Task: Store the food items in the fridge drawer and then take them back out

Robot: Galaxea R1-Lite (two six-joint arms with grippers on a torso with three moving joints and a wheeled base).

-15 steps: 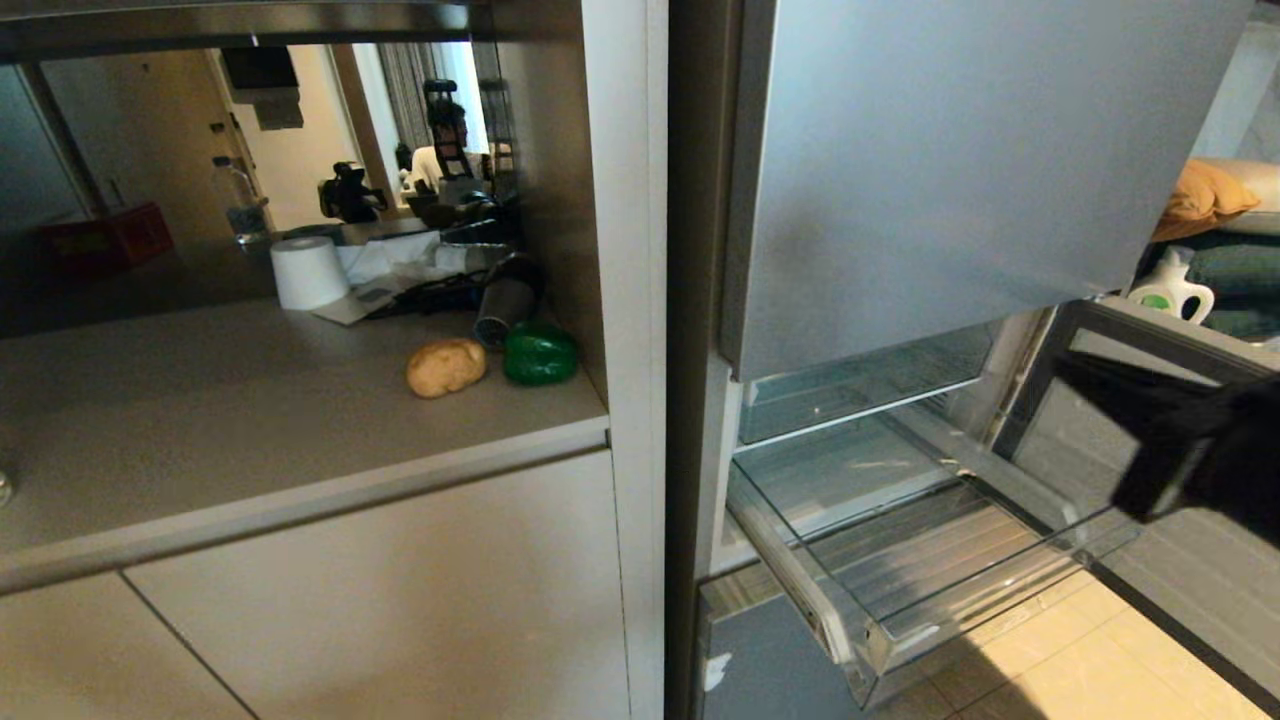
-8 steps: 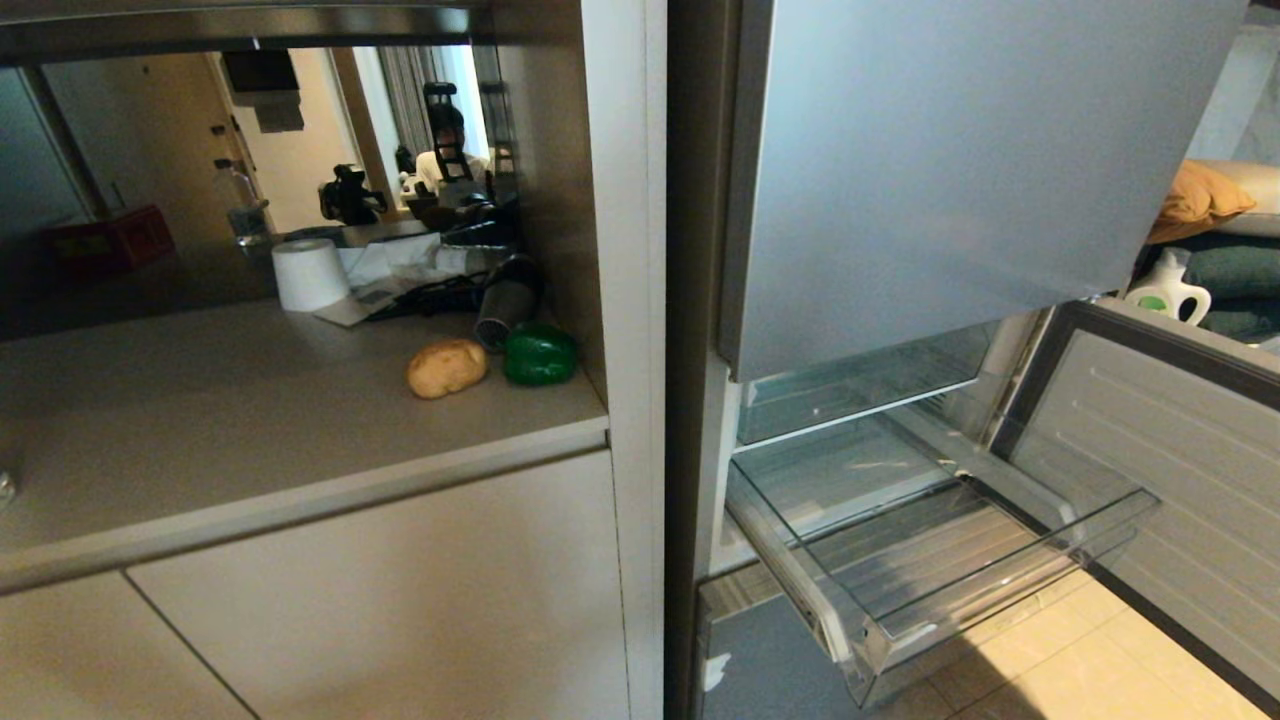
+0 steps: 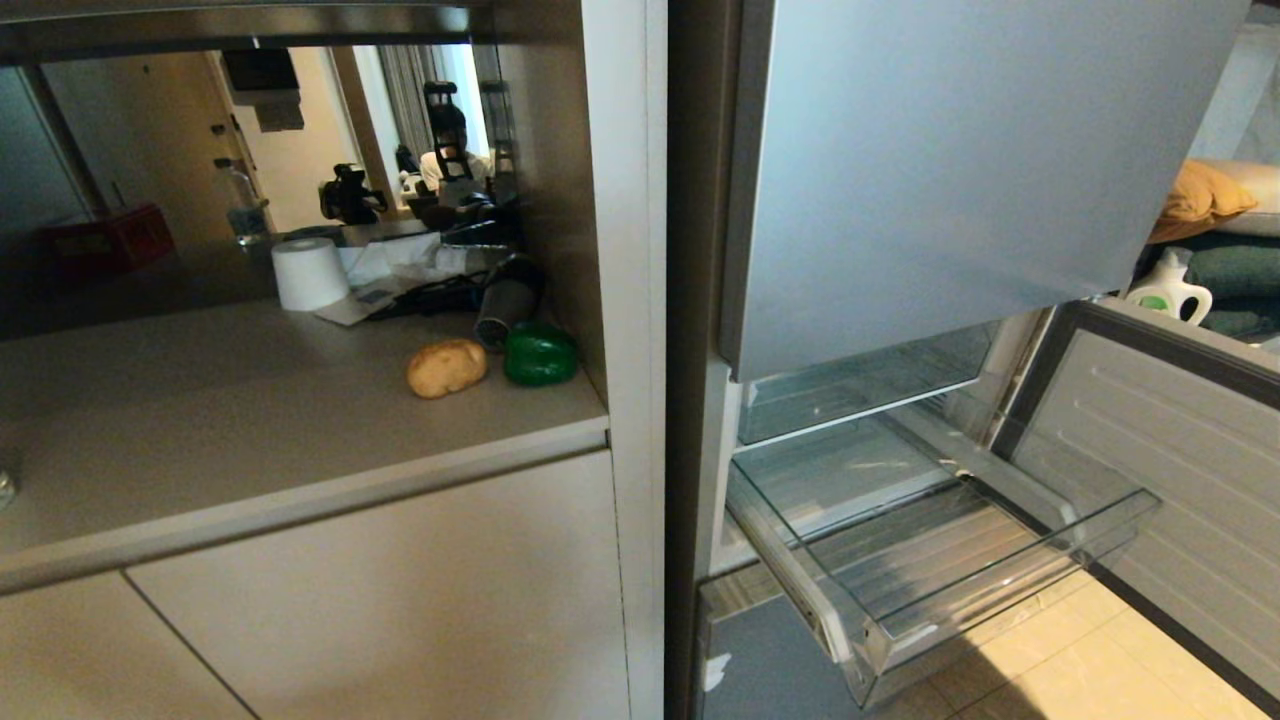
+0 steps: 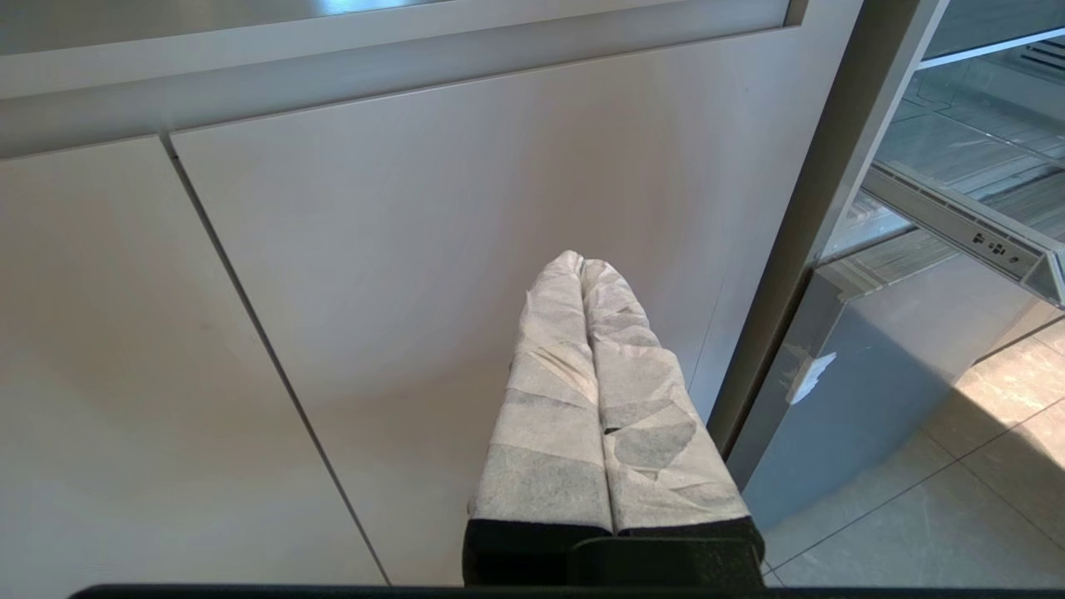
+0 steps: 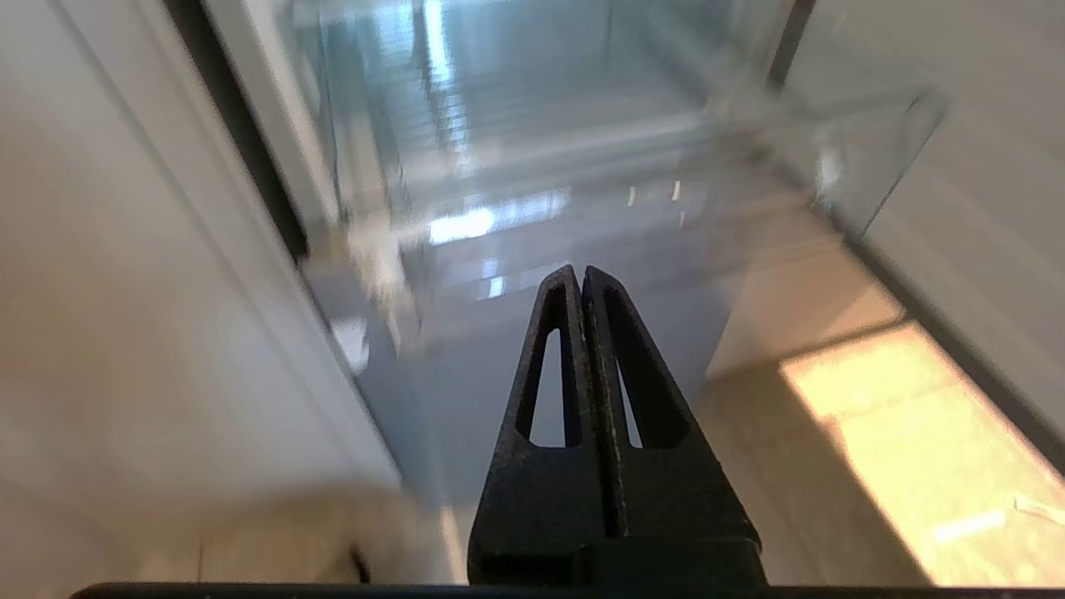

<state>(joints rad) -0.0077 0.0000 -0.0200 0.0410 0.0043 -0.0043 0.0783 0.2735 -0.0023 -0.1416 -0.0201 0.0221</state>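
The tan potato (image 3: 446,367) and the dark green bell pepper (image 3: 540,354) lie side by side on the grey counter (image 3: 250,420), close to its right wall. The clear fridge drawer (image 3: 1010,575) is pulled out to the right of the cabinet and holds nothing. Neither arm shows in the head view. My left gripper (image 4: 581,263), wrapped in white tape, is shut and empty, low in front of a beige cabinet door (image 4: 466,216). My right gripper (image 5: 580,271) is black, shut and empty, low in front of the blurred drawer (image 5: 865,150).
A toilet roll (image 3: 310,272), crumpled paper and a dark cylinder (image 3: 505,300) sit at the back of the counter. The lower fridge door (image 3: 1180,460) stands open on the right, over tiled floor (image 3: 1050,670). A white detergent bottle (image 3: 1170,290) stands beyond it.
My right arm, at the right edge of the head view a second ago, has dropped out of that view. The potato, the pepper and the drawer have not moved.
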